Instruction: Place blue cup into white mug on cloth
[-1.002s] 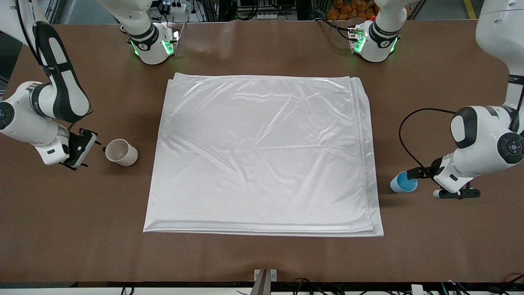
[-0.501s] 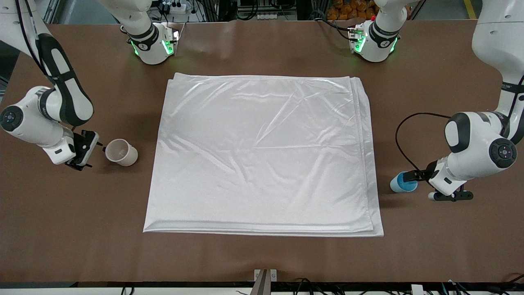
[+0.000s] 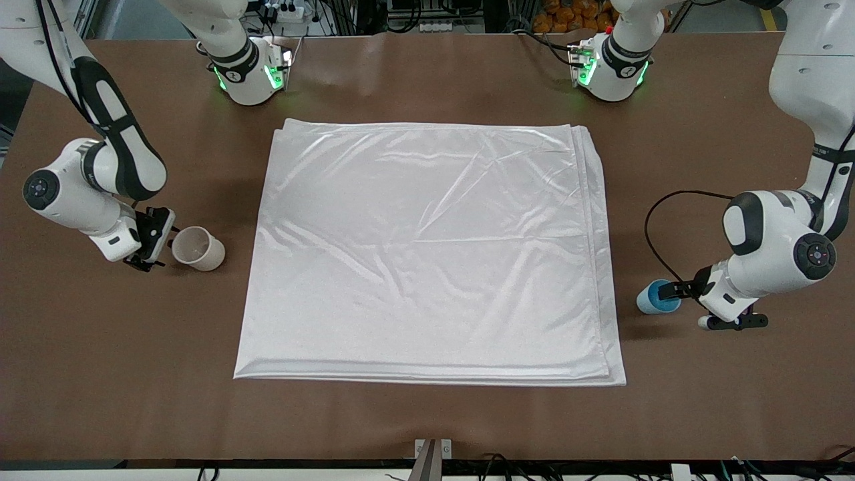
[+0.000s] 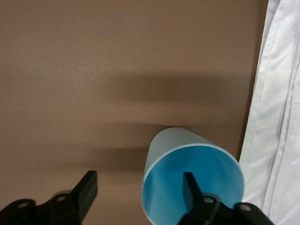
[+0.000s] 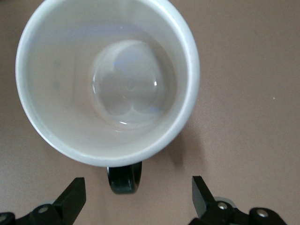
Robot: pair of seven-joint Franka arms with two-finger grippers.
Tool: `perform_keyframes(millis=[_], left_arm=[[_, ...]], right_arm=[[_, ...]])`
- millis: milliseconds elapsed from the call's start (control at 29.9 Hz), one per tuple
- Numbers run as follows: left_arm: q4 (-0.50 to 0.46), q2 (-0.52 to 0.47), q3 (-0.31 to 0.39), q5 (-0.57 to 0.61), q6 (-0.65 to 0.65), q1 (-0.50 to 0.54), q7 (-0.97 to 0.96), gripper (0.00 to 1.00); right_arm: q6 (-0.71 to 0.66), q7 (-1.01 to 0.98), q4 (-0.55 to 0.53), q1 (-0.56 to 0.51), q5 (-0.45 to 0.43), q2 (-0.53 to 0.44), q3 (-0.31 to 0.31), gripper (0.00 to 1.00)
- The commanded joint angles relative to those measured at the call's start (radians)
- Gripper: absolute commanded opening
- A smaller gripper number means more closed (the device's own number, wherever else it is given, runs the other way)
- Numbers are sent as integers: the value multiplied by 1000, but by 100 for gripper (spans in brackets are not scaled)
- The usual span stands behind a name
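The white cloth (image 3: pixel 427 254) lies flat in the middle of the table. The white mug (image 3: pixel 198 248) stands upright on the bare table beside the cloth, toward the right arm's end. My right gripper (image 3: pixel 160 246) is open right beside it. In the right wrist view the mug (image 5: pixel 108 79) shows its black handle (image 5: pixel 124 178) between my open right gripper's (image 5: pixel 137 193) fingers. The blue cup (image 3: pixel 658 297) stands on the bare table toward the left arm's end. My left gripper (image 4: pixel 138 188) is open, with one finger inside the cup (image 4: pixel 192 183) and one outside its wall.
The two arm bases (image 3: pixel 250 73) (image 3: pixel 608 67) stand along the table's edge farthest from the front camera. A black cable (image 3: pixel 658 220) loops over the table by the left arm. Brown table (image 3: pixel 427 421) surrounds the cloth.
My right gripper has moved in toward the mug's handle. My left gripper has shifted a little toward the blue cup. The mug, cup and cloth have not moved.
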Motion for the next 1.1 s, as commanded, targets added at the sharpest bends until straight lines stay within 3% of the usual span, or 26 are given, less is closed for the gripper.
perform_keyframes(millis=[0, 100, 234, 367, 501, 601, 902, 1068], left_arm=[[13, 24, -8, 27, 15, -4, -5, 64], [20, 27, -8, 27, 15, -4, -5, 49], [20, 29, -8, 29, 15, -10, -4, 20], [20, 29, -8, 29, 13, -16, -4, 0], [22, 27, -10, 79, 12, -16, 10, 0], [27, 24, -17, 150, 12, -24, 9, 0], [115, 12, -23, 139, -103, -48, -4, 0], [135, -19, -37, 139, -151, -45, -2, 0]], right_arm=[[19, -23, -39, -16, 7, -17, 25, 100], [17, -31, -43, -16, 22, -22, 28, 100], [19, -40, -43, -16, 30, -22, 28, 93], [19, -46, -43, -16, 34, -22, 28, 73], [19, -49, -40, -16, 36, -22, 28, 45], [19, -49, -40, -17, 36, -22, 28, 31], [14, -57, -40, -16, 48, -39, 36, 1], [-6, -57, -38, -16, 51, -86, 77, 0]])
